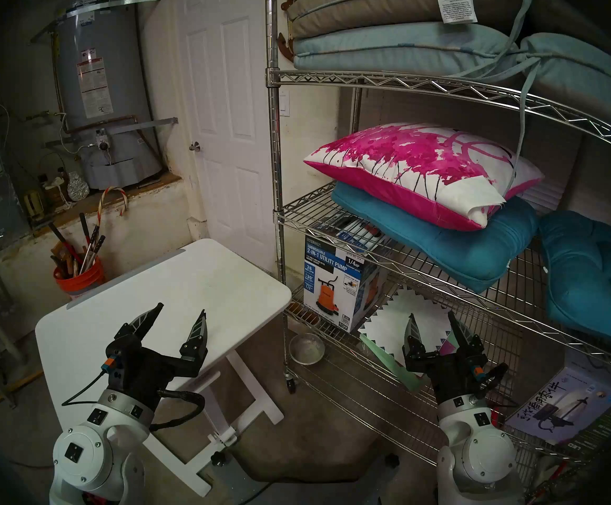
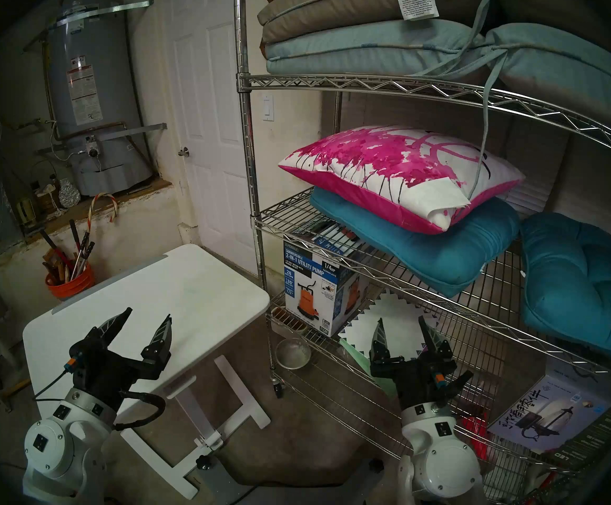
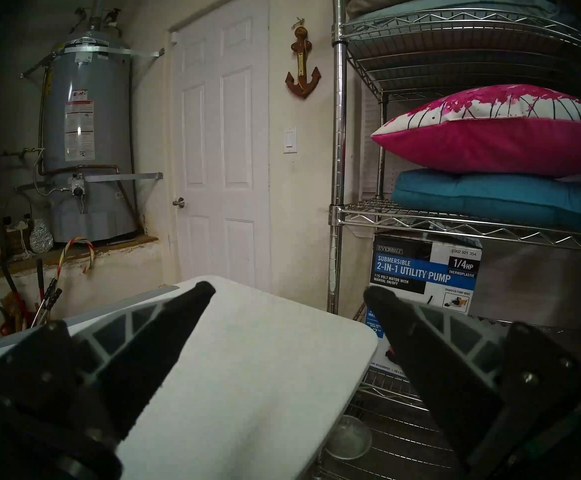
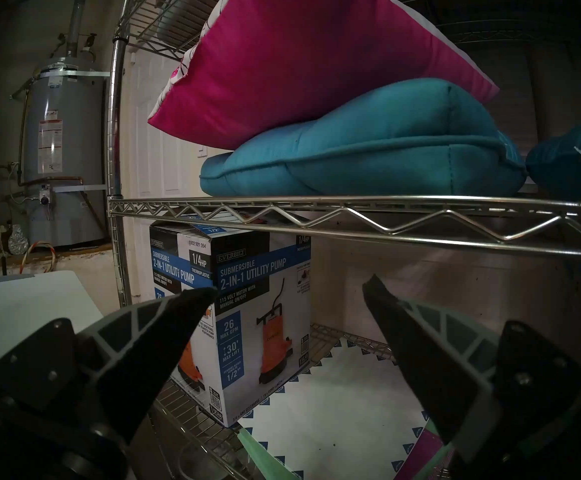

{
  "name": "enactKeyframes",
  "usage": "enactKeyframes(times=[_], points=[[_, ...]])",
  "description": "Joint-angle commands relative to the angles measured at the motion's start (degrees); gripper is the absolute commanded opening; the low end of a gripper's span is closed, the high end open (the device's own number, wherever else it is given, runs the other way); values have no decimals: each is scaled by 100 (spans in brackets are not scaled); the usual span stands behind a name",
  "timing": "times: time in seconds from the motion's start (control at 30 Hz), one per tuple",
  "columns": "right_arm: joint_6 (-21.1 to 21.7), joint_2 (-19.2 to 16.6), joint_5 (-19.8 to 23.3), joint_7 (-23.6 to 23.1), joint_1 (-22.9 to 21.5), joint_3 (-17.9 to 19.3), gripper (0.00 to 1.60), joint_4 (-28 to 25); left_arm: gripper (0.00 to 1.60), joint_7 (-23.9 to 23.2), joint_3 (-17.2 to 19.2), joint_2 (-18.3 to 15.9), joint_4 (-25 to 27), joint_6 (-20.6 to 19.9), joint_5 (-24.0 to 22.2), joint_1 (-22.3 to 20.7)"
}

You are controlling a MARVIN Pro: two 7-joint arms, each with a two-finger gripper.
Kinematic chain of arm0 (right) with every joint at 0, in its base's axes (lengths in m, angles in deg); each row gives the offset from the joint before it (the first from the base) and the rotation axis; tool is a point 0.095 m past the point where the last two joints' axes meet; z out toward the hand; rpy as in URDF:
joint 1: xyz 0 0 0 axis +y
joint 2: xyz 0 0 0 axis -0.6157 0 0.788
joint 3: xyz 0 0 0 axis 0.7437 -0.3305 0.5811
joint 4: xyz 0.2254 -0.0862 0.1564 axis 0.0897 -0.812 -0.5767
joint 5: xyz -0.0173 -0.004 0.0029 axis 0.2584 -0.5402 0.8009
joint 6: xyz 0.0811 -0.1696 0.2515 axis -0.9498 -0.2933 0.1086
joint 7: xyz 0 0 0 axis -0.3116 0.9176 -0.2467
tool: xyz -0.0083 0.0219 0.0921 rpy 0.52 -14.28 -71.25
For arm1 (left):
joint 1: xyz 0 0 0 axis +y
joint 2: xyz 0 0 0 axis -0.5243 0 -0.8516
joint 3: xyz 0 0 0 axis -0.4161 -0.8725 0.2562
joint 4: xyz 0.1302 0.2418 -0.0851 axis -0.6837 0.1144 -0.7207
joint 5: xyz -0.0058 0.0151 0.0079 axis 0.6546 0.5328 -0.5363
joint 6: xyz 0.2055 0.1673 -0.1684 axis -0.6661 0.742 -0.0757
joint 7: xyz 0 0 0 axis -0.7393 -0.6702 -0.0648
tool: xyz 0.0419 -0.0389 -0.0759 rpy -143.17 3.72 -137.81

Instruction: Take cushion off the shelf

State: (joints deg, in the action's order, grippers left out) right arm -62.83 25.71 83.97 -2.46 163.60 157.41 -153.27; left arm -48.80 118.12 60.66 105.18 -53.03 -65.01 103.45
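The cushion (image 1: 420, 169), white with magenta splashes and a magenta back, lies on a teal seat cushion (image 1: 442, 245) on the middle tier of the chrome wire shelf (image 1: 275, 129). It also shows in the left wrist view (image 3: 497, 143) and from below in the right wrist view (image 4: 310, 60). My left gripper (image 1: 182, 313) is open and empty over the small white table (image 1: 173, 285), left of the shelf. My right gripper (image 1: 431, 318) is open and empty in front of the lower tier, well below the cushion.
A utility pump box (image 1: 337, 285) stands on the lower tier. Another teal cushion (image 1: 595, 278) hangs over the middle tier's right. Pale blue and tan pads (image 1: 406, 38) fill the upper tier, a strap dangling. A water heater (image 1: 103, 85), door (image 1: 224, 110) and orange bucket (image 1: 78, 278) stand at the left.
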Motion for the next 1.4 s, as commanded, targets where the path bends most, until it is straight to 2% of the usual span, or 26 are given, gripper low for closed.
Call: enactKeyframes(times=[0.0,0.67,0.8,1.03,1.37], points=[[-18,-2,0,-3,-8,-3,160,-106,160,2,-2,3,99,10,0,-4],[-19,-3,1,-2,-8,-3,160,-106,160,0,-2,4,99,10,1,-4],[-164,-23,-57,-42,84,-68,160,-255,160,-1,-1,4,97,11,0,-5],[-575,-110,-558,-87,614,-229,160,-709,160,-3,-1,3,91,14,-1,-9],[-1494,-150,-1719,-17,1411,-446,160,-1109,160,-6,0,2,86,16,-2,-12]])
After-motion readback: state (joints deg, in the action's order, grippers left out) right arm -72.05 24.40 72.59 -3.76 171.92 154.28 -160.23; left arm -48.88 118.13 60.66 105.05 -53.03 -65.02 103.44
